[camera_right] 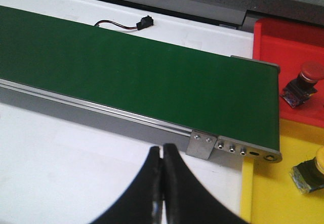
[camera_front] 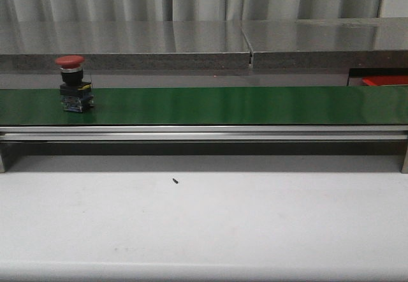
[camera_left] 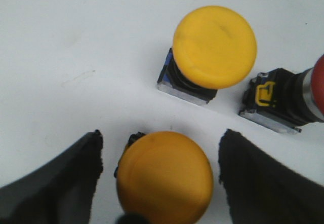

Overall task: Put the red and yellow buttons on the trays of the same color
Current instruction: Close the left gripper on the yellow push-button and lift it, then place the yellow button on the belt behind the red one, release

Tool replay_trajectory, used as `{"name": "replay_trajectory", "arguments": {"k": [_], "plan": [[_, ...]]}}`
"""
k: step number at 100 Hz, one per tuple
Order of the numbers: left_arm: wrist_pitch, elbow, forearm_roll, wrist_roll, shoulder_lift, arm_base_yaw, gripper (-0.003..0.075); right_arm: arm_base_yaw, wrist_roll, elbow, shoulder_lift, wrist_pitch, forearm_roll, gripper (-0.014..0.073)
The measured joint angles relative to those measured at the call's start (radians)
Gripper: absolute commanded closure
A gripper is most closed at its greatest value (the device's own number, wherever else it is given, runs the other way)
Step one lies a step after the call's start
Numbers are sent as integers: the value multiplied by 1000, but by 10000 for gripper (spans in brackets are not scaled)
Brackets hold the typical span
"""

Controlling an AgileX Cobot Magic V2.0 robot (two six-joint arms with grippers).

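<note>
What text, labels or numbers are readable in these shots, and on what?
None readable.
Red button on the green belt: a label on its base, too small to read.
Black button block in the left wrist view: a yellow mark, no letters legible.
Red tray, yellow tray: no print visible.

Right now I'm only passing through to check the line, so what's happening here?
A red button stands on the green belt. The left gripper is open around a yellow button on the white table. The right gripper is shut, empty, near the red tray and yellow tray, each already holding a button.
</note>
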Motion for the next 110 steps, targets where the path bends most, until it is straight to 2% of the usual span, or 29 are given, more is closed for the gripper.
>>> {"name": "replay_trajectory", "arguments": {"k": [18, 32, 56, 73, 90, 110], "plan": [[-5, 0, 0, -2, 2, 0, 647, 0, 0, 0, 0, 0, 0, 710], [6, 0, 4, -2, -10, 0, 736, 0, 0, 0, 0, 0, 0, 710], [105, 0, -79, 0, -150, -4, 739, 0, 0, 0, 0, 0, 0, 710], [170, 31, -104, 4, -293, -46, 739, 0, 0, 0, 0, 0, 0, 710], [171, 171, -112, 4, -454, -124, 739, 0, 0, 0, 0, 0, 0, 710], [89, 370, -116, 14, -595, -219, 739, 0, 0, 0, 0, 0, 0, 710]]}}
